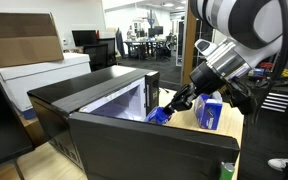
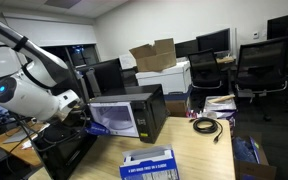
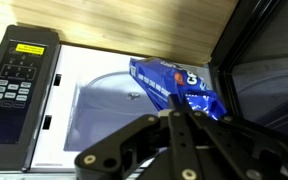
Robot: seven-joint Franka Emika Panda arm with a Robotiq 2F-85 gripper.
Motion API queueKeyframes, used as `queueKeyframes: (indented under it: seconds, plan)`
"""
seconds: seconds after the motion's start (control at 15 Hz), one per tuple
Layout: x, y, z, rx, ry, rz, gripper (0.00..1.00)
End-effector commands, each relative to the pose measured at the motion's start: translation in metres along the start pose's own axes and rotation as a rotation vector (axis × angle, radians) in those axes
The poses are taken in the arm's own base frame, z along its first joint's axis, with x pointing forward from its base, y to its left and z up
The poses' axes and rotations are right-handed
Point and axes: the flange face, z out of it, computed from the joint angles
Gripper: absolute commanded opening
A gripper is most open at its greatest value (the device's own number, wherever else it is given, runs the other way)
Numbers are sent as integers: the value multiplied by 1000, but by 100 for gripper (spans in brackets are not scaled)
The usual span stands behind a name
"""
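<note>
My pincer is clamped tight on a blue bag, held at the mouth of the open microwave, with its keypad at nine o'clock. The microwave sits on a wooden desk in an office. In an exterior view a blue box stands at the bag's three o'clock. A black cable lies on the desk, with chairs behind.
</note>
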Motion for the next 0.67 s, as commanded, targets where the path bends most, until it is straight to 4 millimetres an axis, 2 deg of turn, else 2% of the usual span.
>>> queueKeyframes:
  seconds: [0.0,0.33,0.6]
  plan:
    - [9,-2,-21,7,-37,-19,1]
    - [14,8,-11,69,-105,-63,1]
    - [12,29,3,156,-191,-111,1]
